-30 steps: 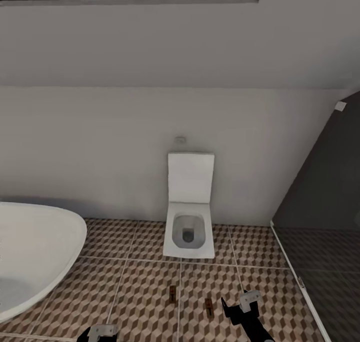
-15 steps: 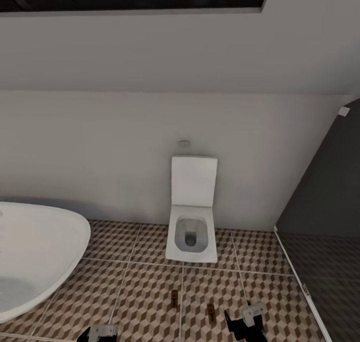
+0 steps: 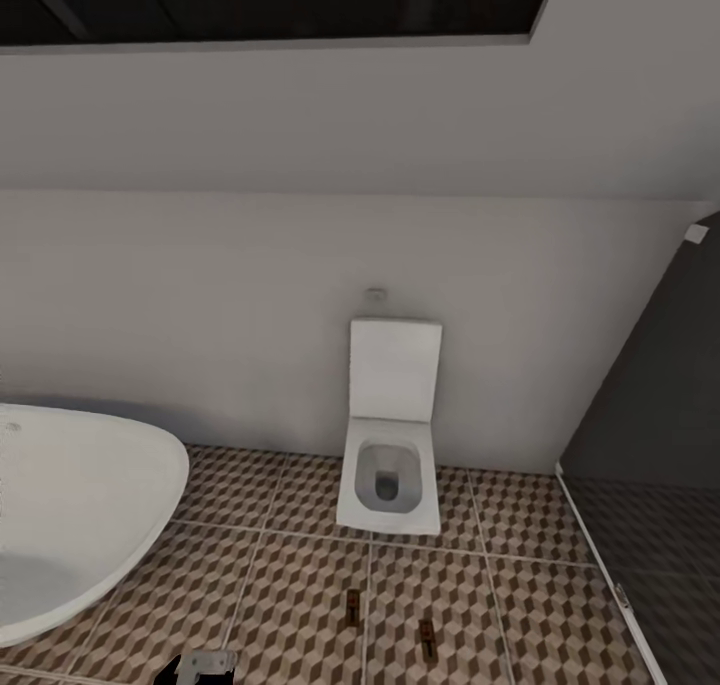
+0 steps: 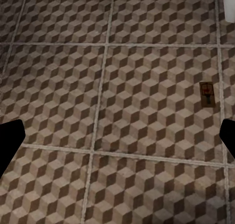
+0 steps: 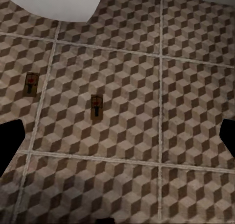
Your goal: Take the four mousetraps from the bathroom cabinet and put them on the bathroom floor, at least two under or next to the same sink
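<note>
Two mousetraps lie flat on the cube-pattern bathroom floor (image 3: 290, 575) in front of the toilet, one (image 3: 352, 608) left of the other (image 3: 427, 637). Both traps, one (image 5: 31, 83) and the other (image 5: 96, 107), appear below my right gripper (image 5: 117, 140), which hangs open and empty above the tiles. My left gripper (image 4: 117, 140) is also open and empty over the floor, with one trap (image 4: 207, 94) off to its side. The left gripper (image 3: 205, 662) peeks in at the head view's bottom edge. The cabinet and the sink are out of view.
A white square toilet (image 3: 389, 465) stands against the back wall. The white oval bathtub (image 3: 70, 505) curves in at the left. A dark glass-walled shower (image 3: 650, 525) closes the right side. The toilet's base (image 5: 54, 1) edges into the right wrist view.
The head camera has tilted up, so the whole picture slid down. My right gripper, earlier beside the right trap, has drawn back out of the head view. The traps lie as before.
</note>
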`<state>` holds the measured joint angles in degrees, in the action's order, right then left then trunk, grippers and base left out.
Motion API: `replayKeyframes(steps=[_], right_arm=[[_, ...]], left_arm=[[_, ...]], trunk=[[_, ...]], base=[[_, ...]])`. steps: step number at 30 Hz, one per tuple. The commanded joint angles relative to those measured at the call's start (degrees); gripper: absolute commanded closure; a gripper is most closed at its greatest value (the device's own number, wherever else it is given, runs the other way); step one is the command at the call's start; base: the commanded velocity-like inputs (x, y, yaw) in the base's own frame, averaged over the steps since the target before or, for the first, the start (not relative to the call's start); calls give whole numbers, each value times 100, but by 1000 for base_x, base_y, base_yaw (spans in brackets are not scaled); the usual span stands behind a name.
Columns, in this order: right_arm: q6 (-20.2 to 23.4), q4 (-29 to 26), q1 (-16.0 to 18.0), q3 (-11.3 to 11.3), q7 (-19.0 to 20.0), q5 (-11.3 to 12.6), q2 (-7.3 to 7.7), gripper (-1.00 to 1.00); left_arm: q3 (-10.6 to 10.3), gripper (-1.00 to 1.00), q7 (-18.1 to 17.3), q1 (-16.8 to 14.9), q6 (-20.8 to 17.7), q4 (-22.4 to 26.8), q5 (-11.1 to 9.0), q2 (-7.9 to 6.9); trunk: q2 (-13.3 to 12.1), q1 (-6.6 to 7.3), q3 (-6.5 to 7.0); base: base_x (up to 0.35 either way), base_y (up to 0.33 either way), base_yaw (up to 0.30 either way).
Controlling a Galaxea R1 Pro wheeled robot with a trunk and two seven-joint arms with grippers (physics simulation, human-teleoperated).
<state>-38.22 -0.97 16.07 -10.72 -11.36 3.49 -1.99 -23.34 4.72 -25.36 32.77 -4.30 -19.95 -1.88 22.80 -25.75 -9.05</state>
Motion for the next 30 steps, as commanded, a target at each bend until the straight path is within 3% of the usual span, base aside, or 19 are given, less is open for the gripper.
replayKeyframes(steps=[1, 4, 5, 9, 19, 26, 30], right_arm=[[-11, 7, -37, -45, -35, 185, -64, -100], [-11, 3, -158, -44, -41, 459, -137, -100], [-11, 2, -213, -44, -41, 659, -165, -100], [-4, -2, -261, -44, -35, 904, -228, -100], [-68, -108, -280, -38, 0, 978, -180, -100], [-103, -251, -280, -35, 2, 971, -110, -100], [-184, -257, -280, -42, 2, 964, -108, -100]], left_arm=[[-48, -100, 21, -8, 28, -18, -17, 3], [-48, -100, 21, -7, 28, -18, -17, 3], [-48, -100, 21, -6, 28, -18, -16, 3], [-48, -100, 21, -8, 28, -18, -17, 3], [-48, -100, 18, -5, 24, -18, -15, 110], [-46, -100, 17, 274, 27, -19, -16, -27], [-48, -100, 20, 313, 24, -18, -17, -25]], trunk=[[11, -4, -2], [11, -4, 25], [11, -4, 34], [11, -4, 70], [11, -4, 156], [11, -4, 209], [11, -4, 238]], base=[[0, 0, 78], [0, 0, 77], [0, 0, 75], [0, 0, 74], [0, 0, 47], [0, 0, 3], [0, 0, 0]])
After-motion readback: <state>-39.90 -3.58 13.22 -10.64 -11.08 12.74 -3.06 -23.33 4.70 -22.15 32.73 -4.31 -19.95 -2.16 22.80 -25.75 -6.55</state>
